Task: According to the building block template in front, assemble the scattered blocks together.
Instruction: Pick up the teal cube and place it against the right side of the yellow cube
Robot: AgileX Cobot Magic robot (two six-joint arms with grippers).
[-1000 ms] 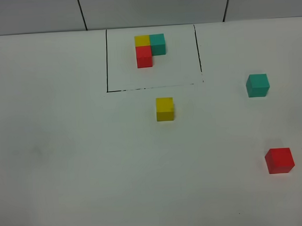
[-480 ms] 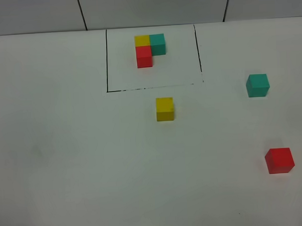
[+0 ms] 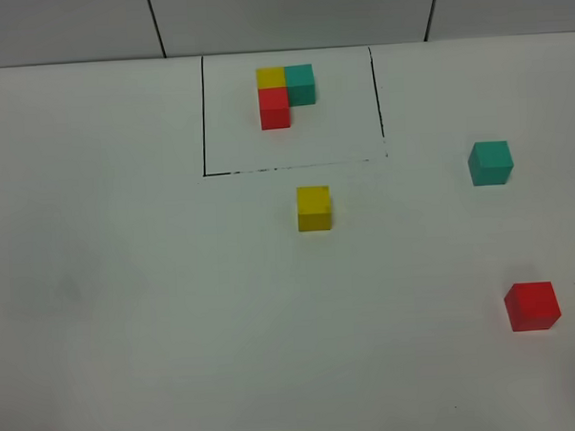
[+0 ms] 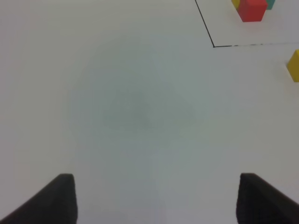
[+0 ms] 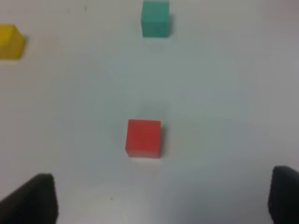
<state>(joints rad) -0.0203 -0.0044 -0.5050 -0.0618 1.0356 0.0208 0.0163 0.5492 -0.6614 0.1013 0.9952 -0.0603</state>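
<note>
The building block template (image 3: pixel 284 93) is a joined L of yellow, teal and red cubes inside a thin black drawn rectangle at the far middle of the white table. The loose yellow cube (image 3: pixel 314 208) sits just in front of the frame. The loose teal cube (image 3: pixel 490 162) is at the right and the loose red cube (image 3: pixel 532 306) at the near right. Neither gripper shows in the exterior high view. My left gripper (image 4: pixel 159 205) is open and empty over bare table. My right gripper (image 5: pixel 161 200) is open and empty, with the red cube (image 5: pixel 143 138) just ahead of it.
The left wrist view shows the frame's corner and the template's red cube (image 4: pixel 252 10), with the yellow cube (image 4: pixel 294 65) at the edge. The right wrist view also shows the teal cube (image 5: pixel 155 17) and yellow cube (image 5: pixel 10 42). A grey panelled wall (image 3: pixel 279 15) bounds the table's far edge.
</note>
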